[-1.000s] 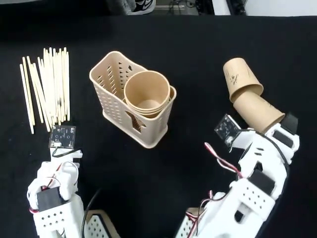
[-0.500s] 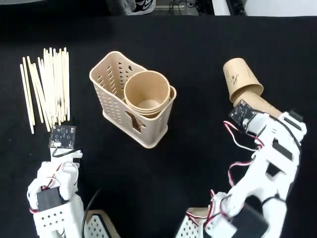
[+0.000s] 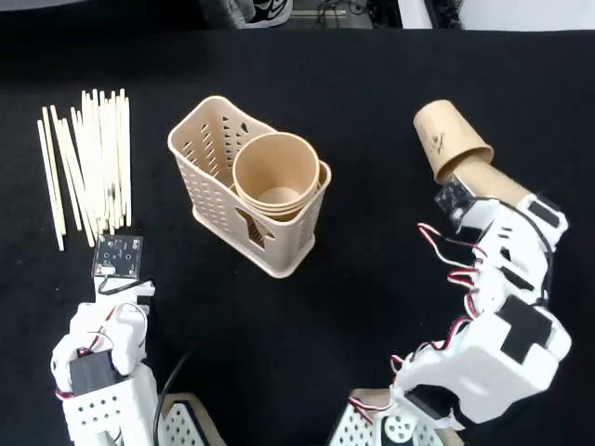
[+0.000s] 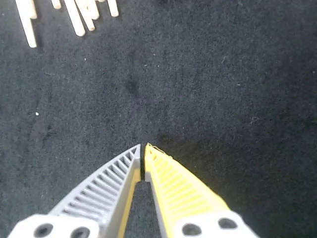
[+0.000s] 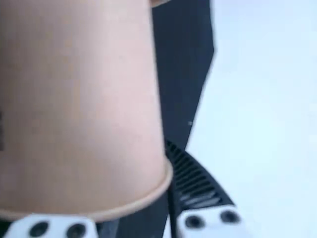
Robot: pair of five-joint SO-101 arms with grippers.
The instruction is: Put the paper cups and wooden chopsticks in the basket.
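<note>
Clamped between the right gripper's (image 3: 472, 189) jaws near the rim: paper cup (image 3: 498, 184), lying at the table's (image 3: 372, 93) right, base tucked inside second paper cup (image 3: 450, 137). Pressed together above bare cloth: left gripper's (image 4: 142, 147) jaws. Centre: basket (image 3: 209, 139). Far left: wooden chopsticks (image 3: 93, 158).

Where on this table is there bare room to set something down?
Bare table between the basket and the lying paper cups, and between the left arm and right arm. Crowded around the chopsticks and those cups.
</note>
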